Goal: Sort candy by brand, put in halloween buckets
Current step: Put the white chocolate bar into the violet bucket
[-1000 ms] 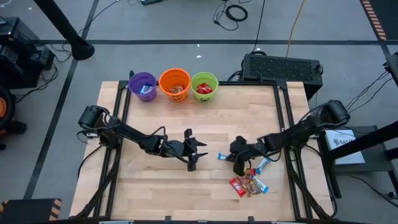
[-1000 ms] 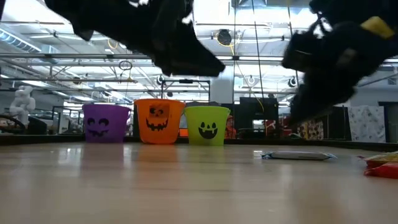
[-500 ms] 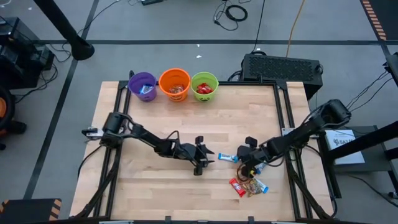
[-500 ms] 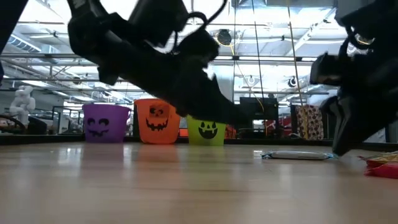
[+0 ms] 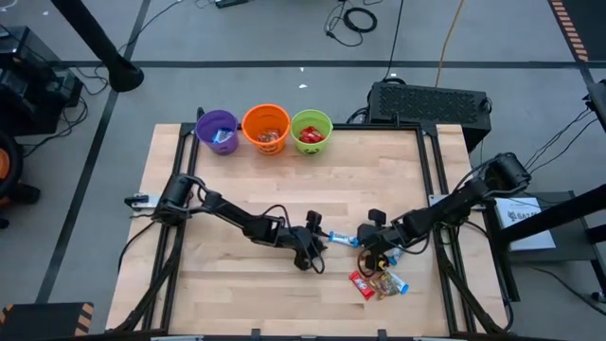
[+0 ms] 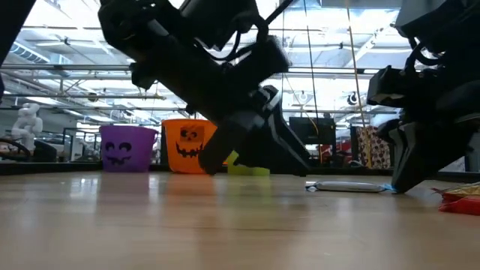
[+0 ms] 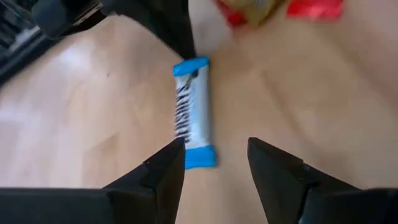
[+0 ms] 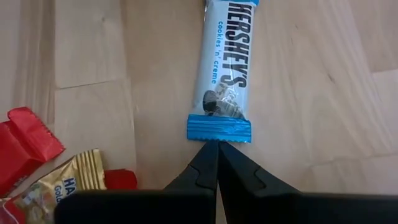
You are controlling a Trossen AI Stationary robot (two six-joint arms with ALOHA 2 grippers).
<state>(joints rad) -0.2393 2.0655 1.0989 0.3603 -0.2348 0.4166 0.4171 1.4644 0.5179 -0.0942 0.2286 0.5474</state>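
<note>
A blue-and-white candy bar (image 5: 342, 240) lies flat on the wooden table, right of centre. My left gripper (image 7: 214, 152) is open, with a finger on either side of the bar's near end (image 7: 200, 158) and no touch showing. My right gripper (image 8: 217, 144) is shut at the bar's other end. More candy (image 5: 379, 281), red, gold and blue, lies in a loose pile toward the near right. The purple bucket (image 5: 218, 131), the orange bucket (image 5: 266, 128) and the green bucket (image 5: 311, 131) stand in a row at the far edge, each with candy inside. My right gripper meets the bar's blue crimped end (image 8: 219, 130) with the tips of its shut fingers. It comes from the table's right side, slanting down, in line with the bar's length. The bar lies flat on the table.
Another blue-wrapped candy (image 5: 399, 251) lies beside my right arm. A black box (image 5: 431, 102) sits beyond the table's far right corner. Bare wood spreads between the buckets and the arms and over the table's near left.
My left gripper has gone toward the table's right edge and down to the blue-and-white bar, rolling its wrist on the way. It now straddles the bar's end. My right gripper has tipped further down at the bar's other end and stayed shut.
</note>
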